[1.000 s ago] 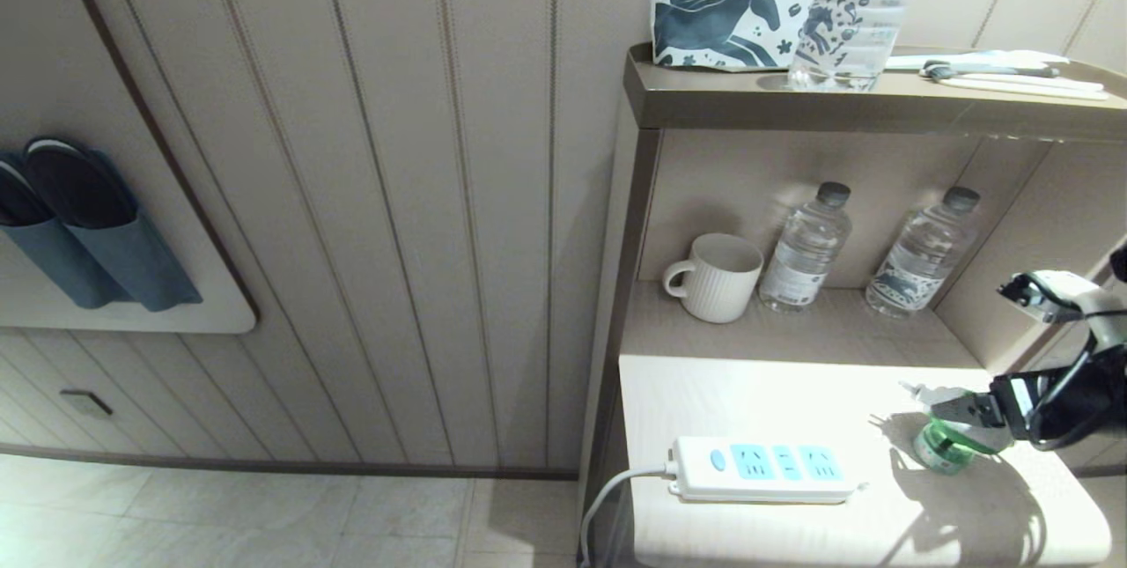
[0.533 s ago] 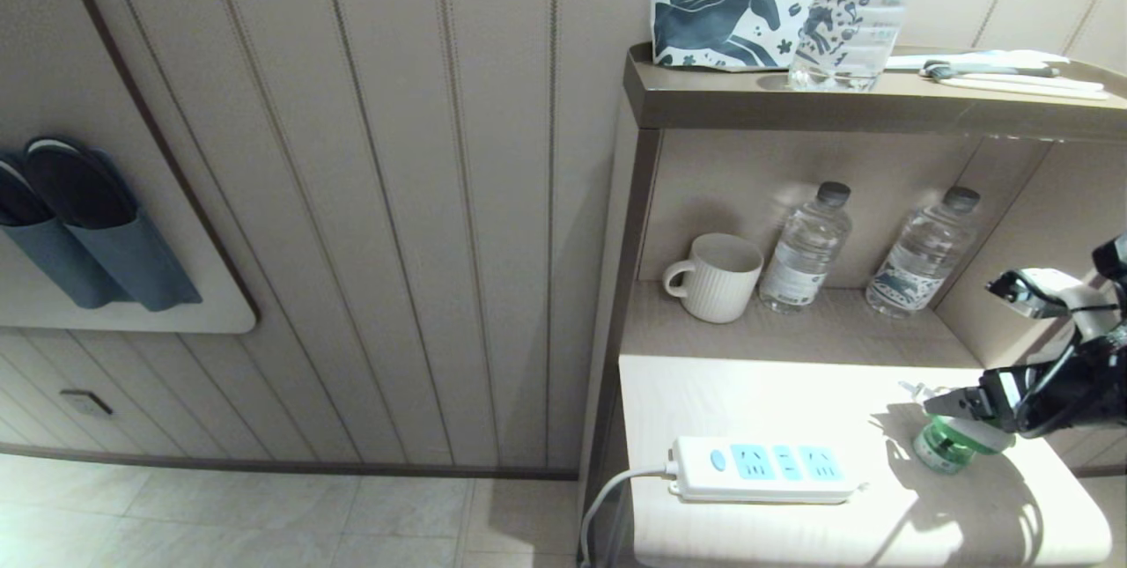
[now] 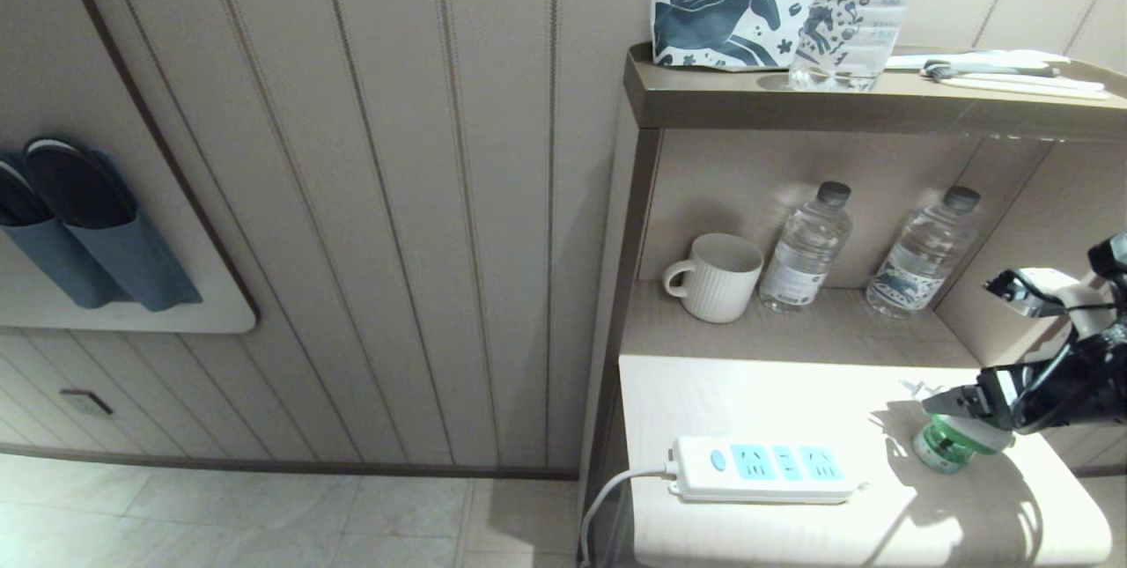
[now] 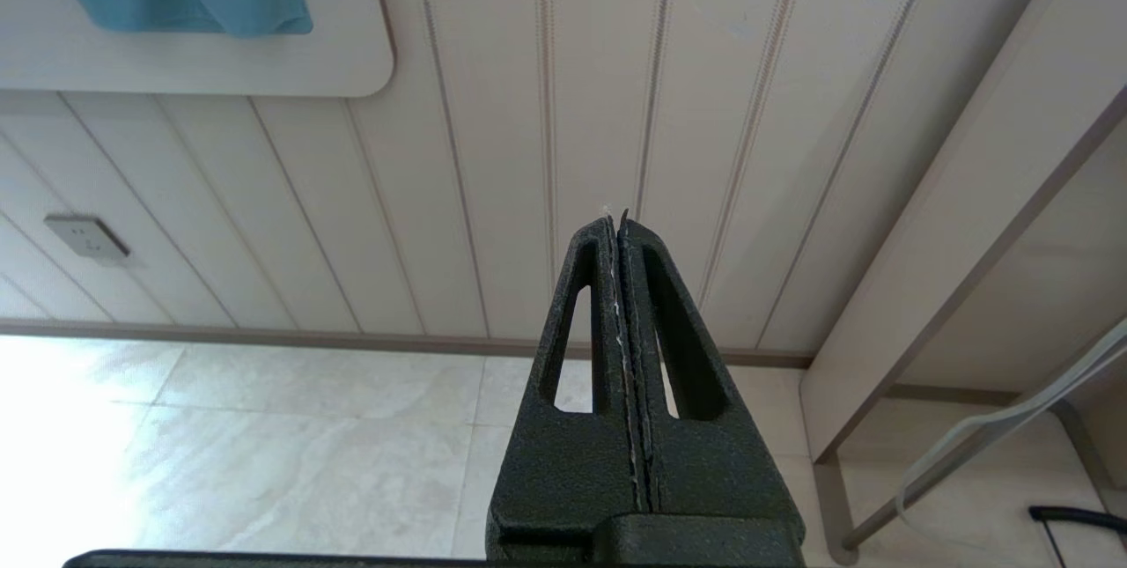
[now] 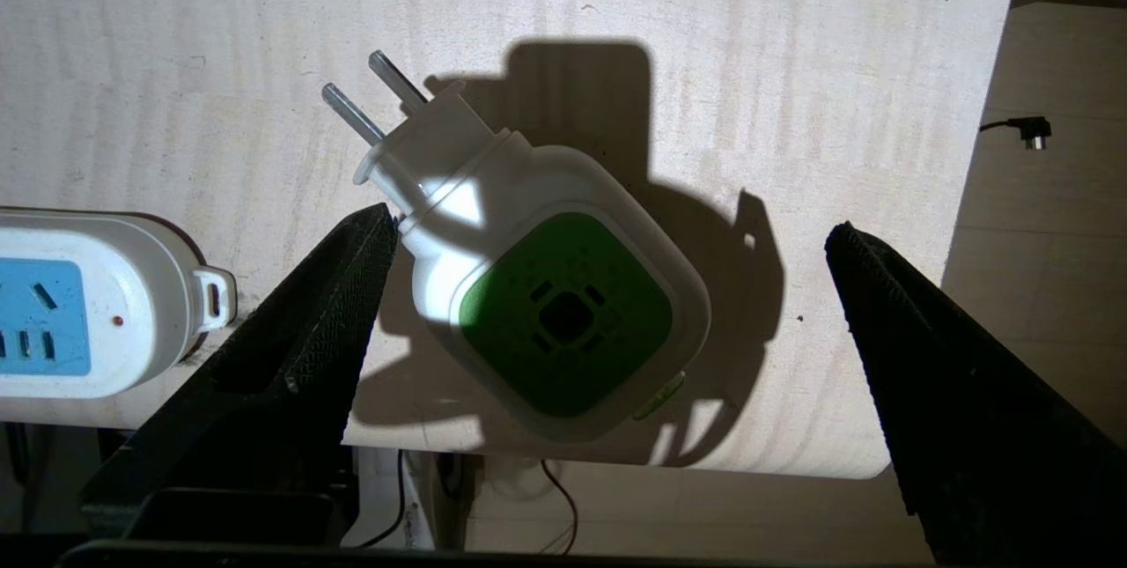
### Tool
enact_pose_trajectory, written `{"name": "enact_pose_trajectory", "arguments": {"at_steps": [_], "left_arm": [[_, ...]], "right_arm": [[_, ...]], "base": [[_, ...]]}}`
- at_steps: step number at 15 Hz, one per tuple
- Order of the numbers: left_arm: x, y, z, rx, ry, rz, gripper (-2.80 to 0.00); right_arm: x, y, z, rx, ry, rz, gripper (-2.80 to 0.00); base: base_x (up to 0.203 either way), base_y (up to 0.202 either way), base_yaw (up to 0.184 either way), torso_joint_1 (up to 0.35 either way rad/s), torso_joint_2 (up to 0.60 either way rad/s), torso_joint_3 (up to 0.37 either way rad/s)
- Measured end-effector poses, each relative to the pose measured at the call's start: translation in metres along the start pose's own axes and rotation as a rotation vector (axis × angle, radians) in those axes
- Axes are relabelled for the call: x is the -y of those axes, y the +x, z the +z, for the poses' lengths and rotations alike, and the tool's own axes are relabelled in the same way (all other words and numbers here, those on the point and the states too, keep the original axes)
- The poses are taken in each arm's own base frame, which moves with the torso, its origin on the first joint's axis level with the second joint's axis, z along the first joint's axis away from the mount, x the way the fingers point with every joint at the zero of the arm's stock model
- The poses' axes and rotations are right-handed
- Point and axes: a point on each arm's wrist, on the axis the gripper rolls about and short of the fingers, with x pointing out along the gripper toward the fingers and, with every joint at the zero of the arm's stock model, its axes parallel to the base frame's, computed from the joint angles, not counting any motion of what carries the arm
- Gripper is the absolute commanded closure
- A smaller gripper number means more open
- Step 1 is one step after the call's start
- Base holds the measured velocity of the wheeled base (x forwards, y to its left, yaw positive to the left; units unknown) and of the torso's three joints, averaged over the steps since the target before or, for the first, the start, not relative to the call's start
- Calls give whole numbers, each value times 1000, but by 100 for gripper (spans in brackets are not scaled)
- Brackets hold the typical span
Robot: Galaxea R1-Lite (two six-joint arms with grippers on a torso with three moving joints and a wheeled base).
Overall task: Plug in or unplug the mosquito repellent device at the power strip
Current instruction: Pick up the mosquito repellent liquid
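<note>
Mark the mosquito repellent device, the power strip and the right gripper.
mosquito repellent device [image 5: 563,321]: right wrist view, on its green top panel.
power strip [image 3: 762,467]: head view, on its middle socket panel.
right gripper [image 5: 607,233]: right wrist view, midway between its open fingertips.

My black right hand [image 5: 607,233] frames the white-and-green mosquito repellent device [image 5: 550,304]; the white power strip [image 3: 762,468] has light-blue sockets.

One mosquito repellent device [image 3: 946,443] is showing two prongs [image 5: 374,101]. One power strip [image 3: 762,468] is carrying three blue socket panels. Three clear water bottles [image 3: 806,249] are standing about, two at centre right, one at upper right. One mug [image 3: 715,277], one horse-print pouch [image 3: 731,11] and two slippers [image 3: 75,198] are showing.
</note>
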Motion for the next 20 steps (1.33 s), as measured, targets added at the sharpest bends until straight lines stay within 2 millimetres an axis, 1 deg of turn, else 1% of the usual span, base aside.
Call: {"name": "enact_pose_trajectory", "arguments": {"at_steps": [5, 14, 17, 20], "left_arm": [[0, 0, 0, 0, 0, 0, 0], [0, 0, 0, 1, -2, 2, 0], [0, 0, 0, 0, -2, 5, 0], [0, 0, 0, 1, -2, 6, 0]], "right_arm": [[0, -6, 4, 41, 0, -55, -280], [2, 3, 4, 34, 13, -73, -280], [3, 4, 6, 67, 12, -121, -280], [5, 10, 6, 116, 8, -197, -280]], "base": [[0, 0, 0, 0, 0, 0], [0, 0, 0, 0, 0, 0], [0, 0, 0, 0, 0, 0], [0, 0, 0, 0, 0, 0]]}}
